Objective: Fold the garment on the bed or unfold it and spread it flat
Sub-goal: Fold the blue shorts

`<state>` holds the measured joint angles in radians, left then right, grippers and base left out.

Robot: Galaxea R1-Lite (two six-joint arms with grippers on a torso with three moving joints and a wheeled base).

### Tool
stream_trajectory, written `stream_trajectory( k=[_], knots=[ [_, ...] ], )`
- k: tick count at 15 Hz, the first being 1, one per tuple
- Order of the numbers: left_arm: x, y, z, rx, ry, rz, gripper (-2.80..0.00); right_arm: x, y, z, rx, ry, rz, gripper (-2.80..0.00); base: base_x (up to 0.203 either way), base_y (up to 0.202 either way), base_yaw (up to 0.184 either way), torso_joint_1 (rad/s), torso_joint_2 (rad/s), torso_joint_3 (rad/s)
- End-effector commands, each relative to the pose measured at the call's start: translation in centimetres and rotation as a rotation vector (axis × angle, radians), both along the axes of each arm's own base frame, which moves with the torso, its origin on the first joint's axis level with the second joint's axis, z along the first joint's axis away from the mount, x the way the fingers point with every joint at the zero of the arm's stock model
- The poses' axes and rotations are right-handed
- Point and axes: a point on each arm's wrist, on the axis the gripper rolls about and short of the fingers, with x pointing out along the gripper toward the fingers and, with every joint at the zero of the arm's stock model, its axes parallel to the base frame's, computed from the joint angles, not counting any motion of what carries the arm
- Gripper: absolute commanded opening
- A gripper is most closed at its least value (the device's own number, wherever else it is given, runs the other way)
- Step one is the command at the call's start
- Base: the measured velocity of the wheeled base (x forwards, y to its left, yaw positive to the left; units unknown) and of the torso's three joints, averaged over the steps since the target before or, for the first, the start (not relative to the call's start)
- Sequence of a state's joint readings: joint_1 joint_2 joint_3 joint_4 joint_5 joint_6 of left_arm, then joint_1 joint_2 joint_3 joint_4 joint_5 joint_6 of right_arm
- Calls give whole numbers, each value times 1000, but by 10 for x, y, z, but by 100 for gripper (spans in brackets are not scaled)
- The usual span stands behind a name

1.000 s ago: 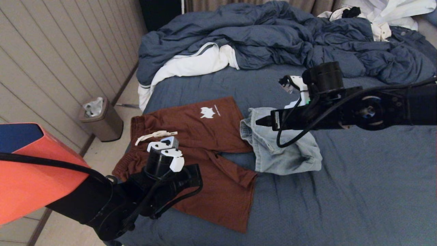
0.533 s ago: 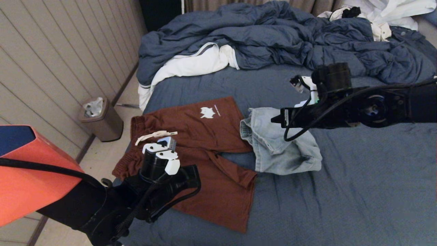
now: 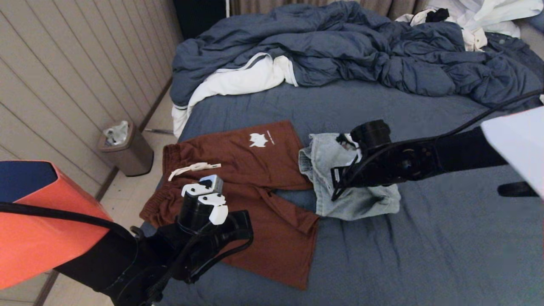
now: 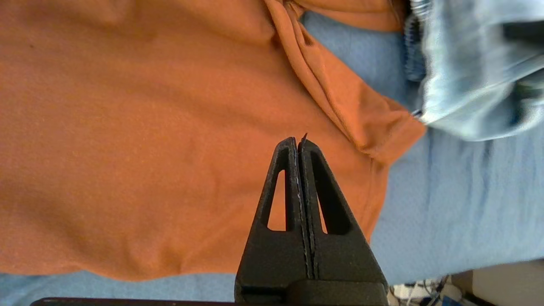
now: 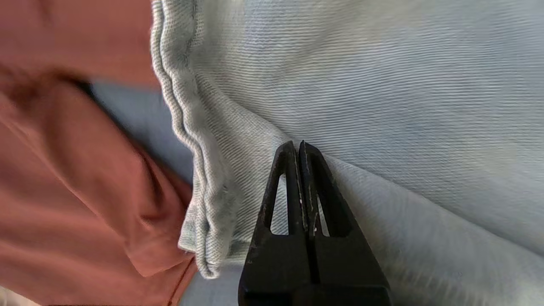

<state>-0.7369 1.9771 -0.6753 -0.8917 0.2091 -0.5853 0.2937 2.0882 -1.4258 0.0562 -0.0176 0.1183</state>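
The bed (image 3: pixel 446 238) carries two garments on its slate-blue sheet: rust-red shorts (image 3: pixel 255 191) spread mostly flat on the robot's left side, and light denim shorts (image 3: pixel 361 199) bunched just beside them, the two nearly touching at the red leg hem. The right gripper (image 5: pixel 299 146) hangs low over the denim shorts with its fingers closed on a thin fold of the cloth near the stitched hem. The left gripper (image 4: pixel 299 140) is closed and empty, above the lower leg of the rust-red shorts. The step in hand appears to be taking hold of the denim shorts in order to spread or fold them. To do it well, keep the right fingers firmly closed on the fold, since a thin pinch is likely to slip. Keep the pinch clear of the sheet beneath so that bedding is not lifted with the garment. Draw the denim away from the rust-red shorts to avoid dragging them. The left gripper can hold off until a second corner is needed.
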Motion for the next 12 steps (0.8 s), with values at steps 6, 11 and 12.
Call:
stream_trajectory(
  k=[6,11,12],
  knots=[
    [0,-1,-4,3,8,1,-280,-4,20,-40,-29,24,31,-280,0,0,0,0,0,0],
    [0,-1,-4,3,6,0,-280,-28,8,30,24,-137,23,-280,0,0,0,0,0,0],
    [0,-1,-3,4,3,3,-280,-37,5,45,35,-169,23,-280,0,0,0,0,0,0]
  ],
)
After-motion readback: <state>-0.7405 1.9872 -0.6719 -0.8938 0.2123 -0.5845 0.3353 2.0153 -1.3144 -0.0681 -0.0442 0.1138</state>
